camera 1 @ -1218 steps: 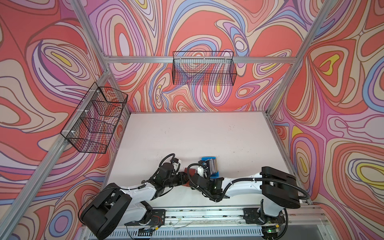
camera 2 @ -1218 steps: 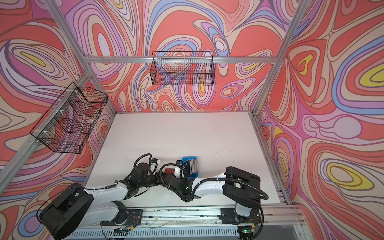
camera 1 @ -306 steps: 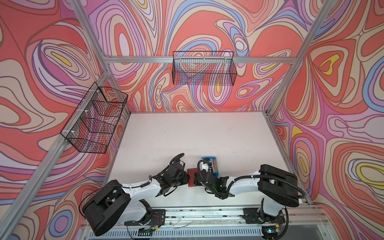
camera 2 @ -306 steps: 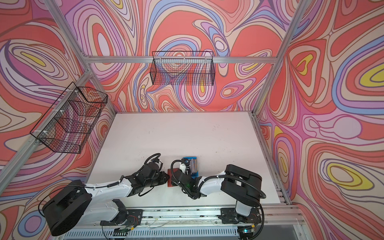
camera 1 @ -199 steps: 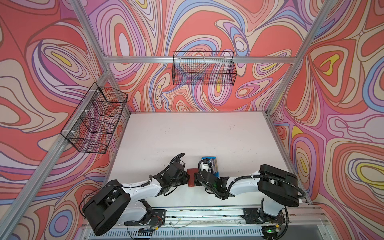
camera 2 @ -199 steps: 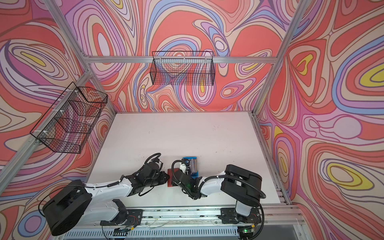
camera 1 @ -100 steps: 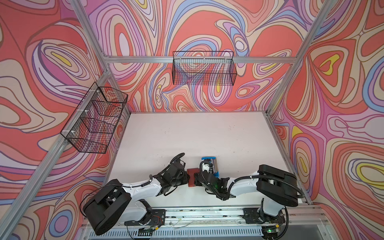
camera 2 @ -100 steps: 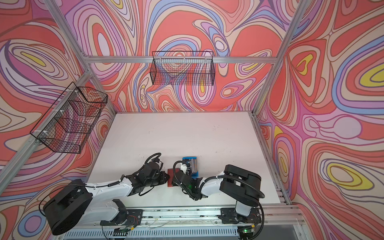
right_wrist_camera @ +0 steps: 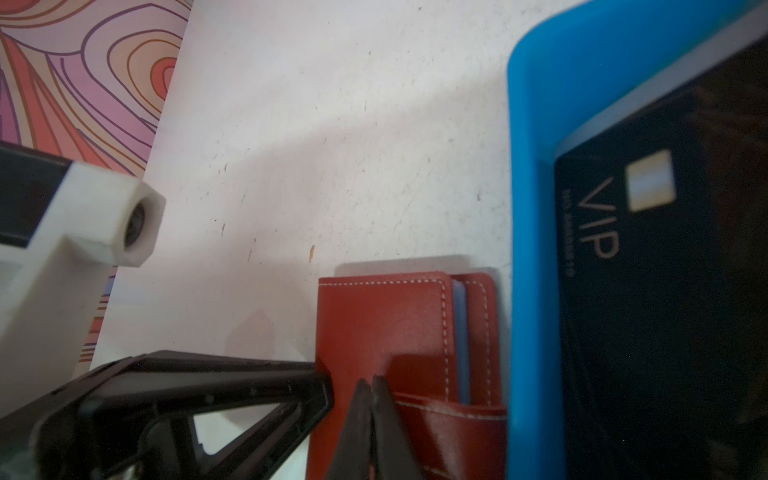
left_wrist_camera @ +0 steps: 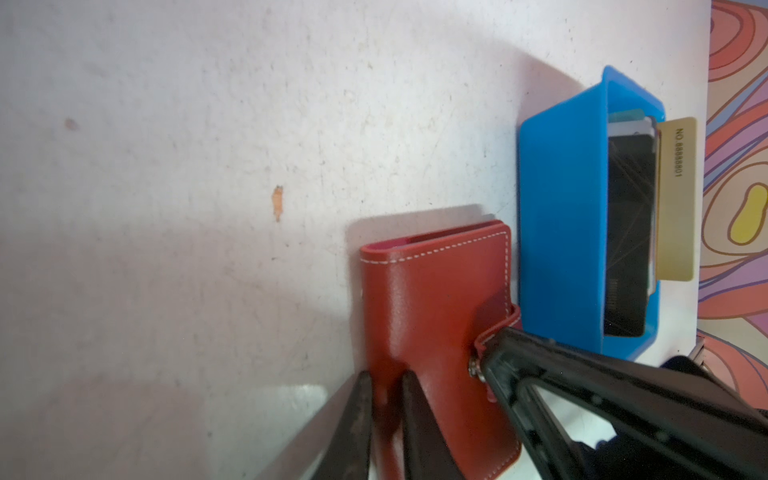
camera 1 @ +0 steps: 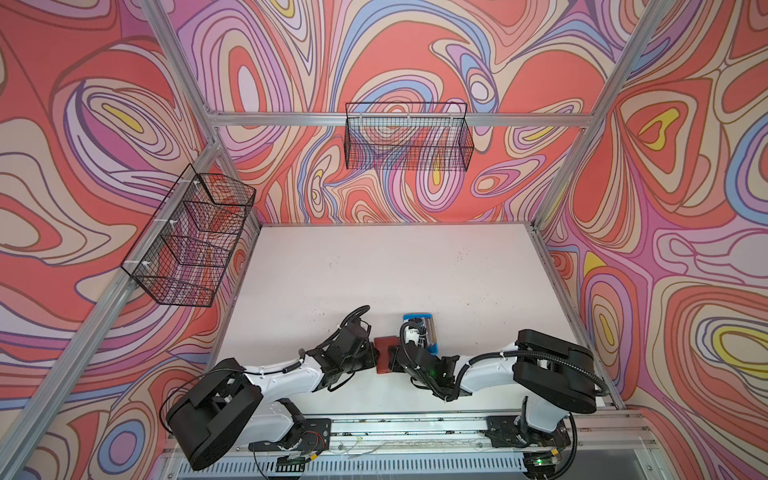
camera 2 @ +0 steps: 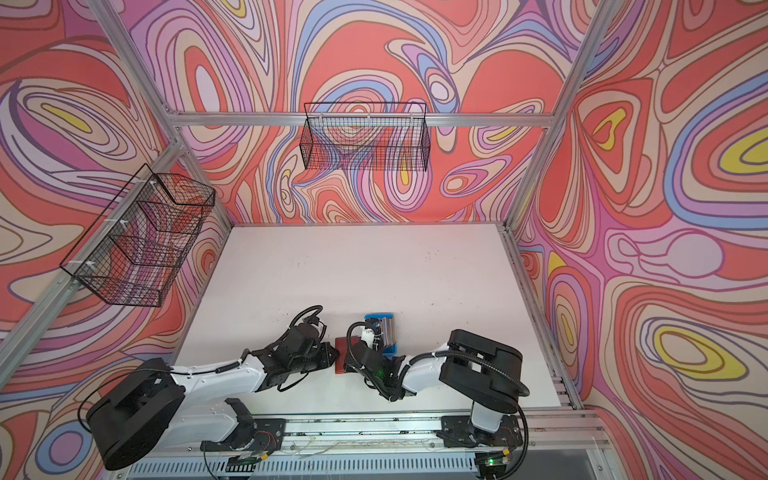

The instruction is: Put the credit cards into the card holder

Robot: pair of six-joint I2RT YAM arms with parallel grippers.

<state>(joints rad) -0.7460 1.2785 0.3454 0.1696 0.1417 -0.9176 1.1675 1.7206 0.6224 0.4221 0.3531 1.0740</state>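
The closed card holder [left_wrist_camera: 432,291] lies near the table's [camera 1: 374,270] 6 o'clock edge. The left gripper [left_wrist_camera: 386,376] pinches its spine, likely to anchor it. The right gripper [right_wrist_camera: 371,382] is clenched on the snap tab [left_wrist_camera: 498,320], apparently to unsnap it. The credit cards [right_wrist_camera: 648,249] sit in the blue tray [left_wrist_camera: 557,208] at the holder's 2 o'clock.

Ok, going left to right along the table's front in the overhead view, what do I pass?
Left tool → wallet → blue tray holding the cards.
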